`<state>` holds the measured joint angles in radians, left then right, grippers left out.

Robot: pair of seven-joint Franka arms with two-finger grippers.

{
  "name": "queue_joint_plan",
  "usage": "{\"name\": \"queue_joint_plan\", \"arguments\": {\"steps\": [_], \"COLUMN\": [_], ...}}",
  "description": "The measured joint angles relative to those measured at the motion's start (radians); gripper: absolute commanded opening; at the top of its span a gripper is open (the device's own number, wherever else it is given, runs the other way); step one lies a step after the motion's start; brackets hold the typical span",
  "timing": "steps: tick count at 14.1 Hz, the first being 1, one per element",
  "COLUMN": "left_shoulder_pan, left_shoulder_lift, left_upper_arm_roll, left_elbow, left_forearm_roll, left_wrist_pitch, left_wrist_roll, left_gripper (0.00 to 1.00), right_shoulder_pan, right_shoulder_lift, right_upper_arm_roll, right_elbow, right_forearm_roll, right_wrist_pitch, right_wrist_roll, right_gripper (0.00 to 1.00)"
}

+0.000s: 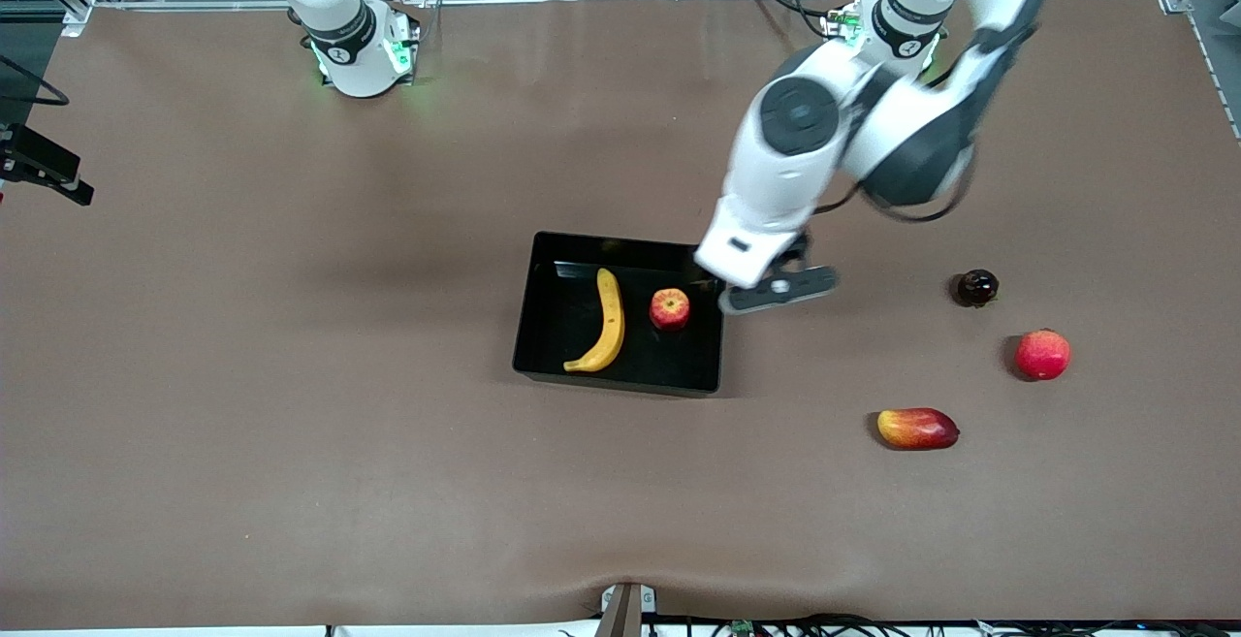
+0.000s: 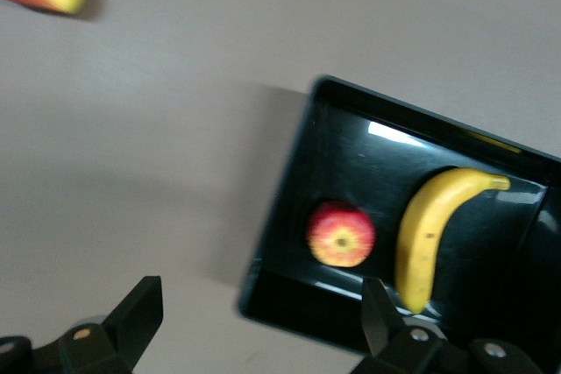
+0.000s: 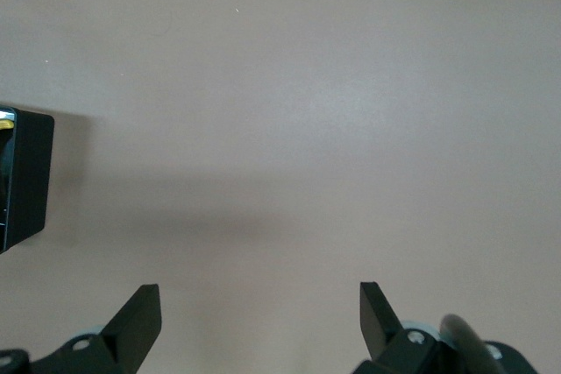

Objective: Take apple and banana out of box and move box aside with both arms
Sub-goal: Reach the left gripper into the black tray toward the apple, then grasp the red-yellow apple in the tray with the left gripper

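Jaws spread empty: left gripper (image 2: 254,326) hovers at box (image 1: 543,327) edge, apple (image 1: 670,308) toward 9 o'clock; right gripper (image 3: 254,321) waits over worktop (image 1: 291,424). Descending here risks striking the wall.

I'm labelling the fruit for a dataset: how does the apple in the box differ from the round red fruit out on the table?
The apple lies inside the black box; the round red fruit sits on the bare table toward the left arm's end. The apple is smaller. The apple shows yellowish patches; the round red fruit is evenly pinkish-red. Both are round, and no fingers touch either.
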<state>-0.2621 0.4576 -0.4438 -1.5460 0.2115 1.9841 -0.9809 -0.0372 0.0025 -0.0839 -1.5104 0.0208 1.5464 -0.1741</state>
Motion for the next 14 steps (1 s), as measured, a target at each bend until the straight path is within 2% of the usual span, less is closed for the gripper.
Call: {"name": "queue_joint_plan", "arguments": {"steps": [7, 13, 14], "left_shoulder_pan": [-0.078, -0.092, -0.093], "left_shoulder_lift": [0.240, 0.320, 0.326], "left_upper_arm_roll": [0.004, 0.007, 0.011], "left_elbow": [0.005, 0.007, 0.007], "left_forearm_roll": [0.119, 0.156, 0.156], "left_wrist_pitch": [0.217, 0.230, 0.230], "left_wrist_roll": [-0.271, -0.353, -0.354], "left_gripper": [1.00, 1.00, 0.77], "right_shoulder_pan": [0.000, 0.003, 0.003], "right_shoulder_lift": [0.000, 0.003, 0.003], "right_upper_arm_roll": [0.000, 0.002, 0.002], "right_elbow": [0.000, 0.000, 0.000], "right_forearm_roll": [0.000, 0.000, 0.000], "right_wrist_pitch": [0.000, 0.000, 0.000], "right_wrist_roll": [0.000, 0.000, 0.000], "right_gripper": [1.00, 1.00, 1.00]}}
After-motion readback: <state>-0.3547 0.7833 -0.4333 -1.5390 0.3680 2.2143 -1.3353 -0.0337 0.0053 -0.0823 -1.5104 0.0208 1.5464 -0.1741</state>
